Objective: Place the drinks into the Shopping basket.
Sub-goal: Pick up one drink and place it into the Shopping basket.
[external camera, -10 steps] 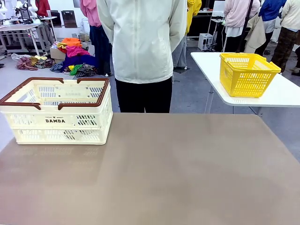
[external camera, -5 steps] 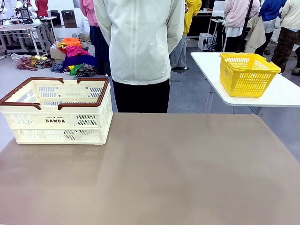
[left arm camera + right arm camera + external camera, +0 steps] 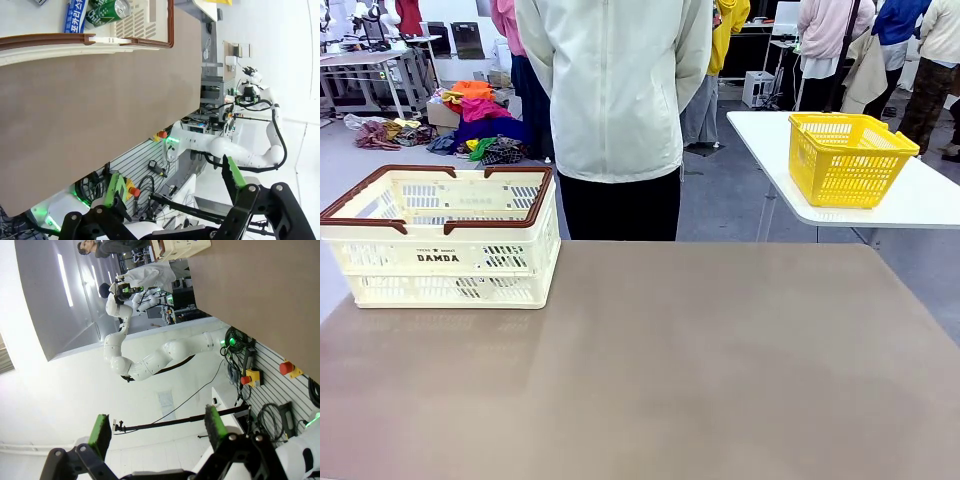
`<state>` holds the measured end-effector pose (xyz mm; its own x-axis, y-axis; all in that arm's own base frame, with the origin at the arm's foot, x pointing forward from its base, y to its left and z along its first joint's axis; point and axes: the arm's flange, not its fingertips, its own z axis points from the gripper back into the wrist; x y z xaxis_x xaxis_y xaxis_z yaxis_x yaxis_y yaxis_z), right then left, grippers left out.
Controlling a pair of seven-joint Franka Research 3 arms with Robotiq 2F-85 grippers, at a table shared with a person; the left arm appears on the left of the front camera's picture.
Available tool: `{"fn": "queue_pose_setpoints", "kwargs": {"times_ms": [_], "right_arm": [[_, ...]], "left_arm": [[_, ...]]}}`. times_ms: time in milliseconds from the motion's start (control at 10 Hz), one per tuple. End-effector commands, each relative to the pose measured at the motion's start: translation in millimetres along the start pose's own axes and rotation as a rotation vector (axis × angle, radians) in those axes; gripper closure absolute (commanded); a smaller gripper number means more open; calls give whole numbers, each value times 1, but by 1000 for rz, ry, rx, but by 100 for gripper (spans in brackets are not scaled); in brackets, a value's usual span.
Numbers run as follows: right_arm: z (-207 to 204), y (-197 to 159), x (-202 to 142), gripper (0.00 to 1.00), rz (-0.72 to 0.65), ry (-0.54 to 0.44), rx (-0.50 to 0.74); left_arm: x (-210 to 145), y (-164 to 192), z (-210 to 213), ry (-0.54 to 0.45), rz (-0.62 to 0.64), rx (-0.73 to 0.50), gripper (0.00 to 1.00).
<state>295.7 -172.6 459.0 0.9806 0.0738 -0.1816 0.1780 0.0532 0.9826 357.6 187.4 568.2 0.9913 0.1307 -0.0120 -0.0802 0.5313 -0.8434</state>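
The cream latticed Shopping basket with a brown rim stands at the table's far left corner. In the left wrist view its rim runs along the top, and two drinks lie inside it: a green can and a blue can. My left gripper is open with nothing between its green-padded fingers, well back from the basket and off the table's near edge. My right gripper is also open and holds nothing, far from the basket.
A person in a cream jacket stands at the table's far edge. A yellow basket sits on a white side table at the right. The brown tabletop stretches bare across the middle and front.
The person has shifted slightly to the left. The basket has not moved.
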Motion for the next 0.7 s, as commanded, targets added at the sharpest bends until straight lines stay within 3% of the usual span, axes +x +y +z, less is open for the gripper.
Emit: {"fn": "queue_pose_setpoints", "kwargs": {"times_ms": [0,600], "right_arm": [[1,6,-2,0,-18,7,-15],[1,6,-2,0,-18,7,-15]], "left_arm": [[-4,0,0,11,3,11,0],[-4,0,0,11,3,11,0]]}}
